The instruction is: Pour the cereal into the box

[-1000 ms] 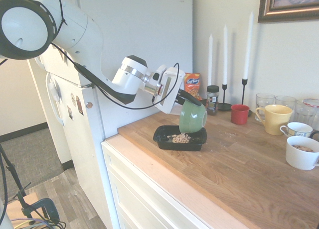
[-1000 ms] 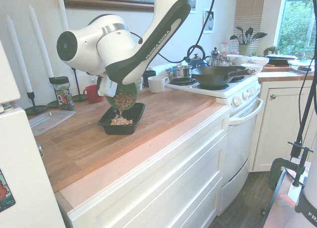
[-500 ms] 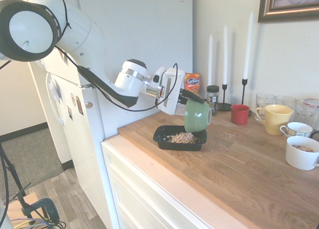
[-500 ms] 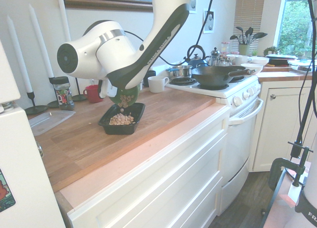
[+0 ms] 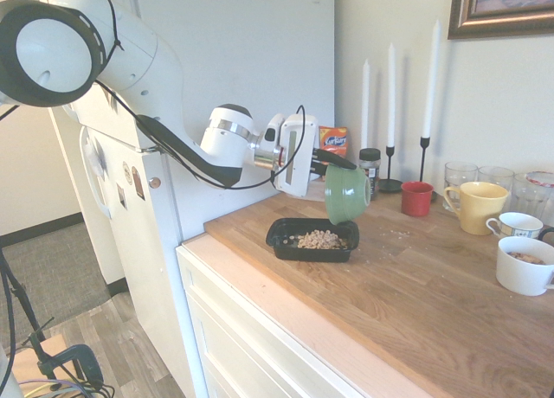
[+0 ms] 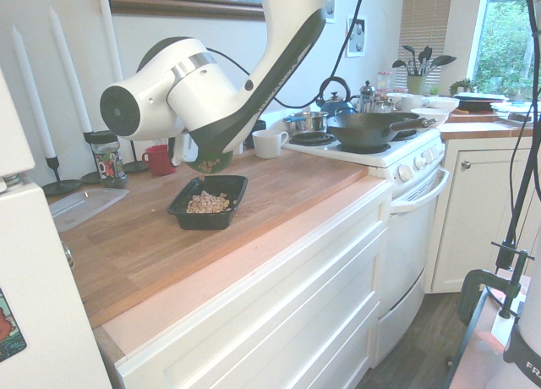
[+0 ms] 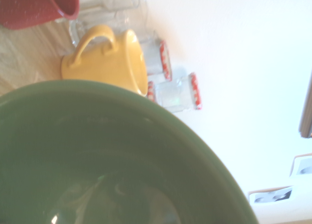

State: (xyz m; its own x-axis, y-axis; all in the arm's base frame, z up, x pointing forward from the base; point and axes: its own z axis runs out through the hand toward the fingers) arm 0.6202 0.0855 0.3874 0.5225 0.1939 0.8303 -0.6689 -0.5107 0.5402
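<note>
**A:** What sits closest, at the front of the wooden counter (image 5: 415,294)?

**B:** A shallow black box (image 5: 312,240) near the counter's left end. A small heap of pale tan cereal (image 5: 317,239) lies inside it, toward the middle. From the other side, the same box (image 6: 208,202) and cereal (image 6: 207,203) show clearly, though a few crumbs lie on the counter beside them.

**A:** And the robot?

**B:** Just above the box, at about one o'clock from it, the gripper (image 5: 332,159) holds a green bowl (image 5: 347,194) by its rim, the fingers pinched on the edge. The bowl is tipped on its side. A second ago it hung low over the box with cereal streaming out; it has since risen a little, and the heap has grown. The wrist camera looks into the bowl (image 7: 97,160), and it appears empty.

**A:** So the pour is done?

**B:** It looks finished; what remains is probably setting the bowl down.

**A:** What lies farther back?

**B:** At three o'clock, a red cup (image 5: 416,198), a yellow mug (image 5: 477,206) and white cups (image 5: 523,264). Against the wall, tall white candles (image 5: 430,69).
</note>
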